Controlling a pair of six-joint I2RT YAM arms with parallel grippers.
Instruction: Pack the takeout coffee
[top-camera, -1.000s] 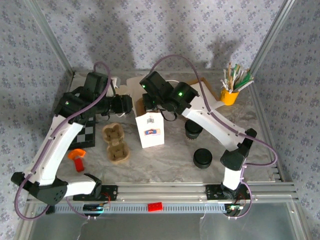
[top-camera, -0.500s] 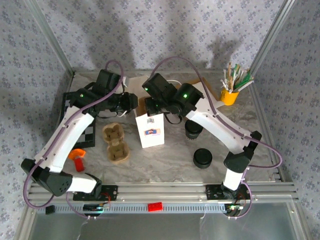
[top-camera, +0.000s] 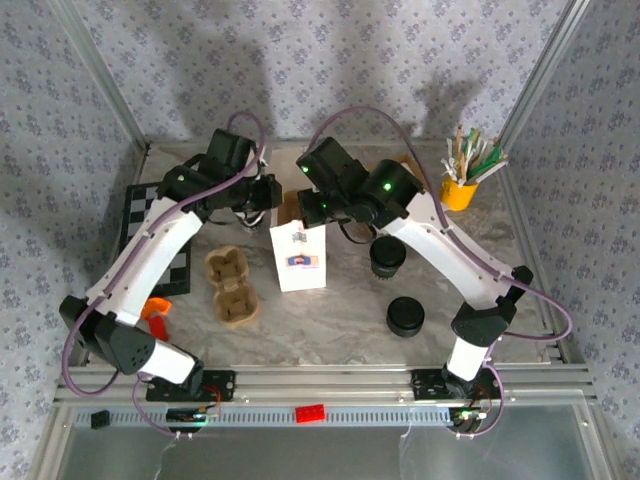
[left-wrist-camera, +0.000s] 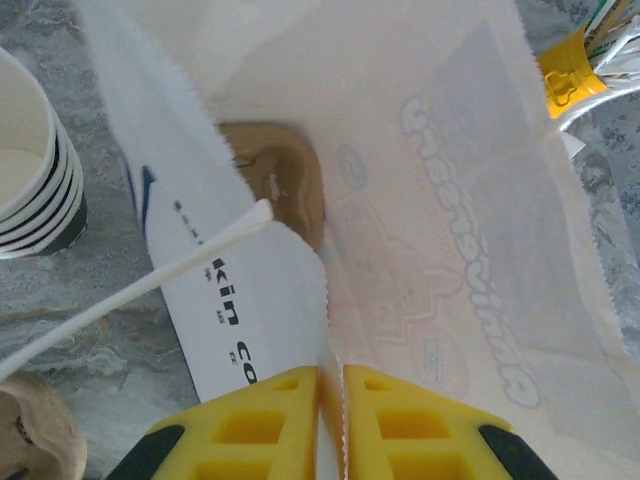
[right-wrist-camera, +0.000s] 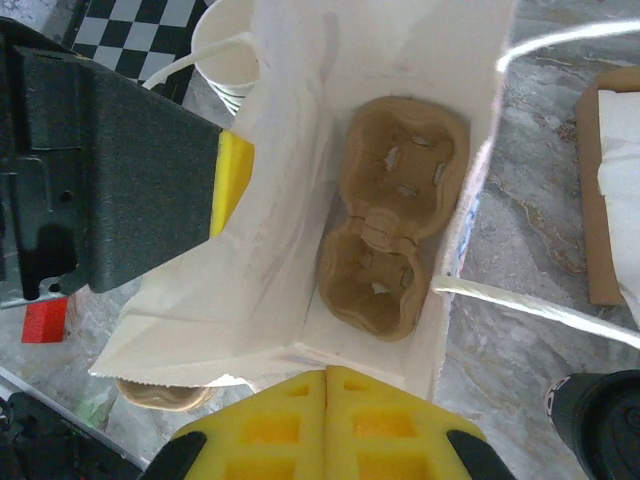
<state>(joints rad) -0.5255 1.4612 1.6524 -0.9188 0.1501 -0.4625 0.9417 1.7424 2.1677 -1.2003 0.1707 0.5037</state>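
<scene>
Brown pulp tray (right-wrist-camera: 392, 215) lies inside your white paper bag (right-wrist-camera: 270, 270). Left gripper (left-wrist-camera: 331, 378) is clamped on the bag wall at 9 o'clock, and right gripper (right-wrist-camera: 327, 378) pinches the rim at 6 o'clock.

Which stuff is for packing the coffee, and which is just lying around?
For the job: paper bag, pulp tray inside it, left gripper and right gripper pinching its rim.
Just lying about: chessboard, orange piece, red brick, yellow cup of sticks.
</scene>
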